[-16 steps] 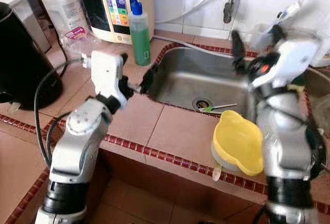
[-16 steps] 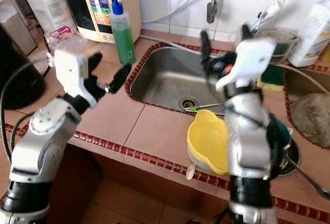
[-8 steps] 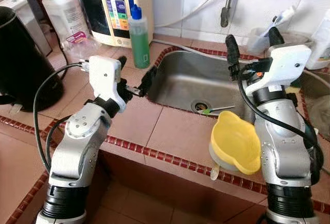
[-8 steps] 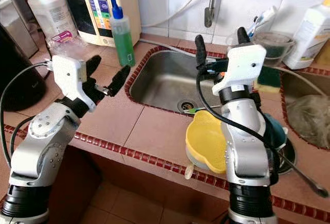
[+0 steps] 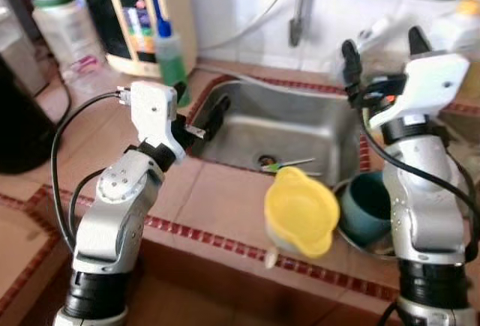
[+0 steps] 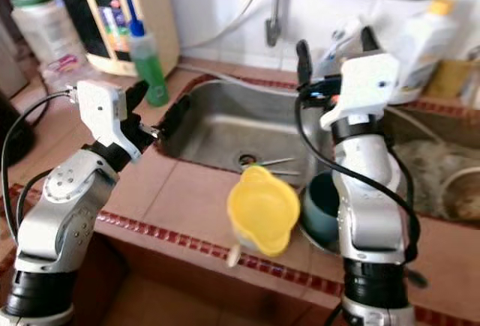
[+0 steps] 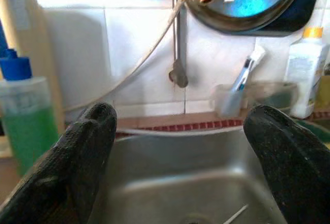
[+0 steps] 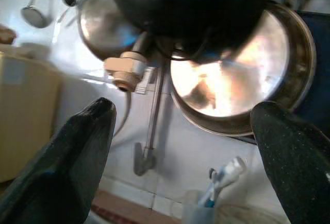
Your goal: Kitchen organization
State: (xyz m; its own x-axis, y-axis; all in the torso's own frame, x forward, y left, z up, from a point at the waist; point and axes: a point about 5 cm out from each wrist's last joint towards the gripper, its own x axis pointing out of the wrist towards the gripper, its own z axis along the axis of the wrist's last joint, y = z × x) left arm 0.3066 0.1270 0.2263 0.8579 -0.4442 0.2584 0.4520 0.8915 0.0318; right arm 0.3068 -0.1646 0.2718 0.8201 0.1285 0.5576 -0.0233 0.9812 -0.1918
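A yellow plastic jug [image 5: 300, 210] sits at the counter's front edge, before the steel sink [image 5: 300, 127]. To its right, a teal cup [image 5: 367, 198] rests in a metal dish. A green-handled utensil [image 5: 281, 165] lies by the sink drain. My left gripper [image 5: 199, 105] is open and empty, over the sink's left rim, near the green soap bottle [image 5: 169, 60]. My right gripper [image 5: 382, 47] is raised over the sink's right side, open, holding nothing. It points up at the wall, where pans [image 8: 242, 80] hang.
A tap pipe [image 7: 178, 54] hangs over the sink. A toothbrush holder [image 7: 247, 87] and a white bottle [image 7: 304, 72] stand on the back ledge. At the back left are a cream appliance [image 5: 142, 11], a large white jar [image 5: 56, 19] and a black kettle [image 5: 15, 116].
The camera has swung right, so the whole scene has slid left and the teal cup now shows. My right gripper has risen and is still moving; the left stays open by the sink.
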